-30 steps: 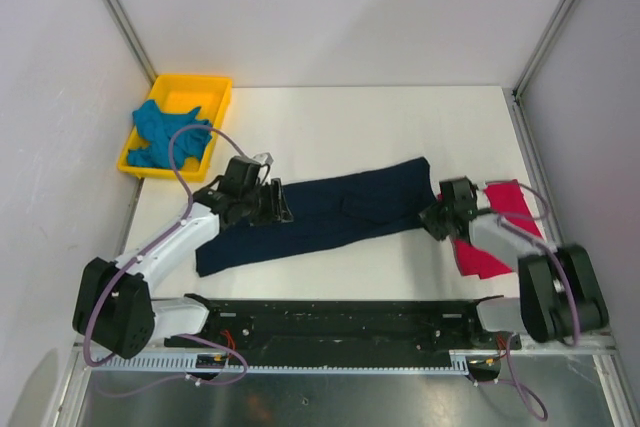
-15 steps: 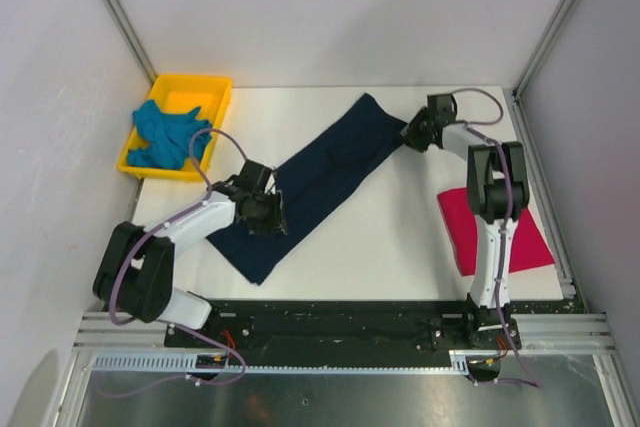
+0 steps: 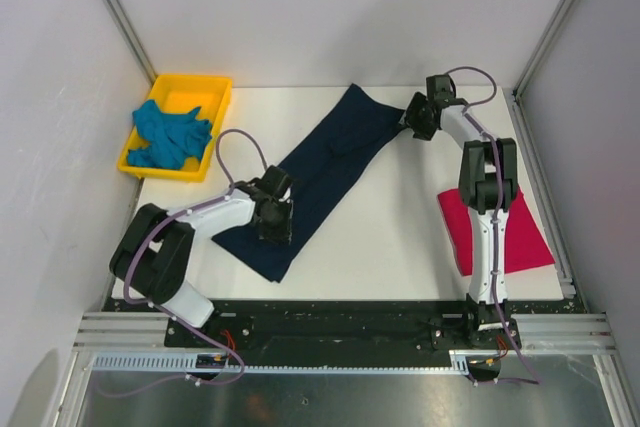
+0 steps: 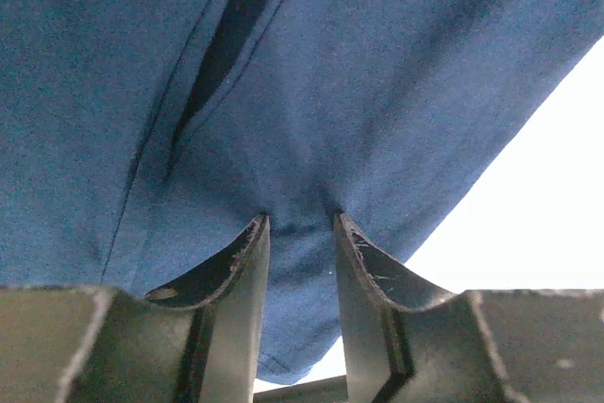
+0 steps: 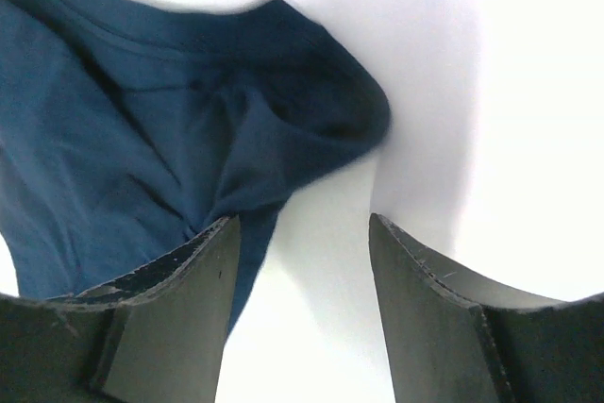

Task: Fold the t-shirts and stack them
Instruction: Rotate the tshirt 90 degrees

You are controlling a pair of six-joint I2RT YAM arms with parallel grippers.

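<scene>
Navy t-shirt lies as a long slanted band between my two claws. My left claw is still closing over its cloth near one end. My right claw stands released at the other end, bunched fabric seemingly touching one finger. The crimson-pink t-shirt lies flat, well apart from that claw.

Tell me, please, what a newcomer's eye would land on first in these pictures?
The dark navy t-shirt stretched slantwise across the middle of the table stands out, its near end under the still-closing left gripper while the right gripper stands open at its far end. Next come the colours: a teal t-shirt bunched in the yellow tray at the far left, and a crimson-pink t-shirt lying flat by the right edge.
</scene>
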